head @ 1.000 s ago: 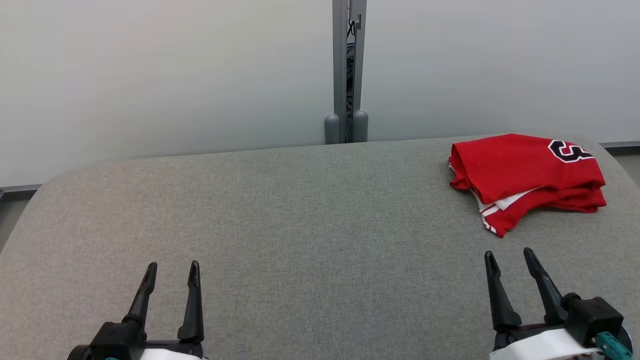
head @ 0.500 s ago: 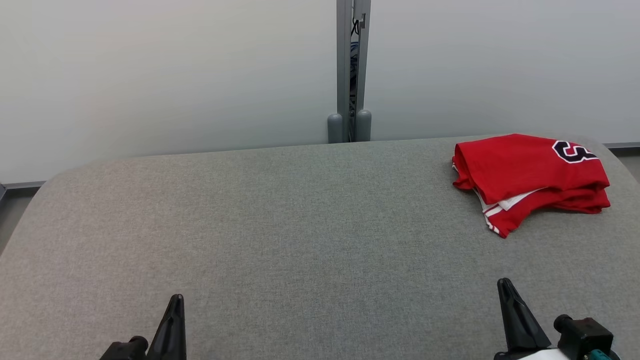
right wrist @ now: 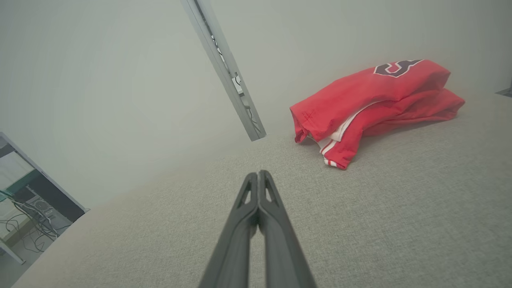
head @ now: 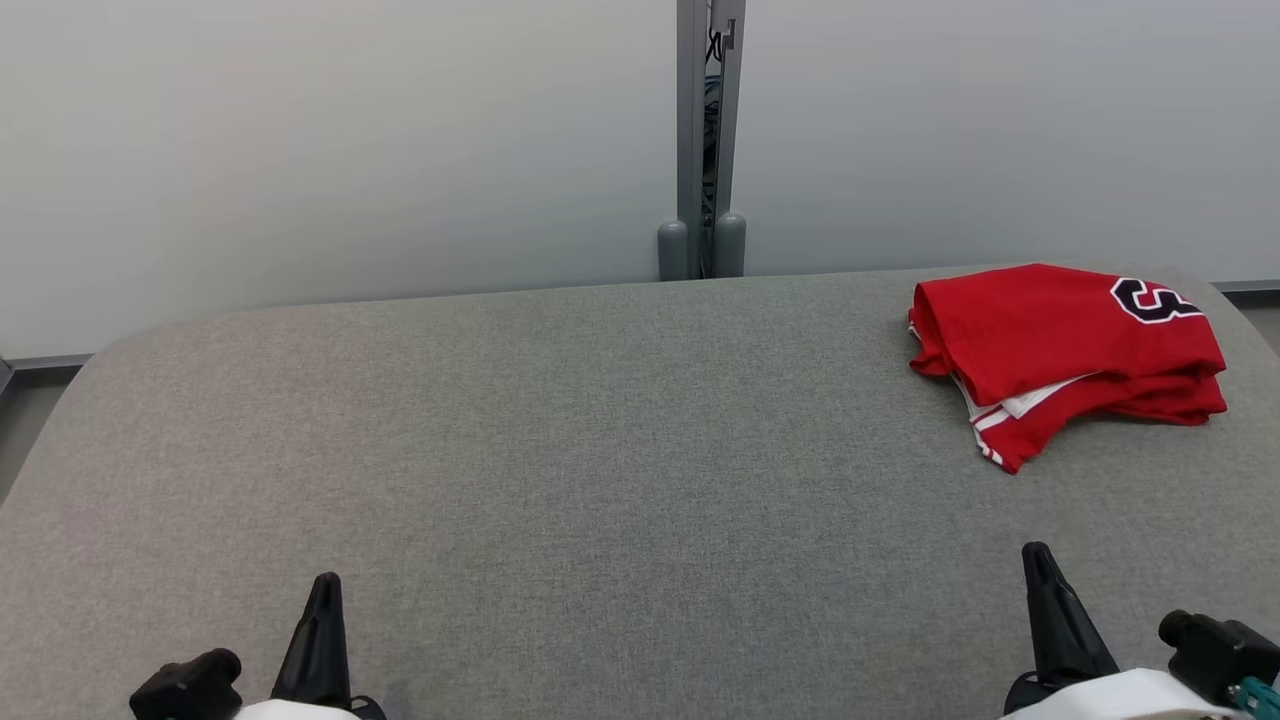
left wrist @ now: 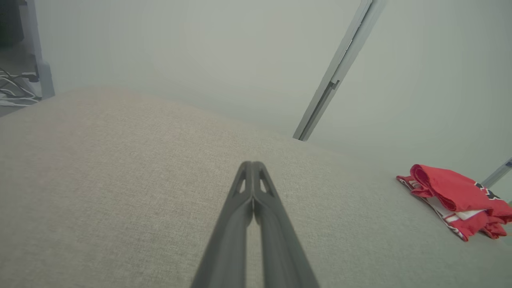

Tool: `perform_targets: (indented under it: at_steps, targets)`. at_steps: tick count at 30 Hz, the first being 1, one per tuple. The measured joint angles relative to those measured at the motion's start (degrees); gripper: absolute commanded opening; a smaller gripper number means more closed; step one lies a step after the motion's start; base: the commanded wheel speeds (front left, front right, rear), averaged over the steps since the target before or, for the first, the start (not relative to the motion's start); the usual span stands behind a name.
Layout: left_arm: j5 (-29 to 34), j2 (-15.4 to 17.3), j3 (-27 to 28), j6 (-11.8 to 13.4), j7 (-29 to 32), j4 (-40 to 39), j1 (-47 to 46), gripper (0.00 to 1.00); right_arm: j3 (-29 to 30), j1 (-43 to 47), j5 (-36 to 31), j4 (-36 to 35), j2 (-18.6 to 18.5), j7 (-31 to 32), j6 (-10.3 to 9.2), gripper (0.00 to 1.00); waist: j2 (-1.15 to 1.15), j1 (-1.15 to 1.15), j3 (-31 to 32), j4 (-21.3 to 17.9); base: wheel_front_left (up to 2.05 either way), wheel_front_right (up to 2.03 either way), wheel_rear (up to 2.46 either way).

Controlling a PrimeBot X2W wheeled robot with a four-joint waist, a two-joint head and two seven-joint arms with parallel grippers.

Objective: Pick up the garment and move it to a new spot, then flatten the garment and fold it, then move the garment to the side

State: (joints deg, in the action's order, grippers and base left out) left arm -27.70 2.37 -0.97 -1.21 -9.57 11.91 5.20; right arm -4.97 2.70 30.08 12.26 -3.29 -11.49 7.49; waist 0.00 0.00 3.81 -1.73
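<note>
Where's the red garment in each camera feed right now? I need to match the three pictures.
Head view: the red garment lies upper right, near the far right corner of the grey table.
Left wrist view: the garment is at the right edge, below the middle.
Right wrist view: the garment is upper right.
Shared landmark: the grey wall post, which stands left of the garment in both wrist views too.

Soft, even light; both wrist views hazy, washed-out and wide-angle-bowed.

The left pincer (head: 324, 588) and right pincer (head: 1036, 558) have closed and retreated.
</note>
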Motion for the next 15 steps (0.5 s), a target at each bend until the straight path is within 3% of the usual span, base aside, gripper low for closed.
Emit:
perform_targets:
  at_steps: [15]
  targets:
    - [-12.3,0.0,1.7,-1.3,3.5,1.0,-2.5,0.00,1.3,-1.3,12.6,0.4,-0.3,2.5,0.00,0.00,0.00,0.00,-0.5,0.2,0.00,0.00,0.00]
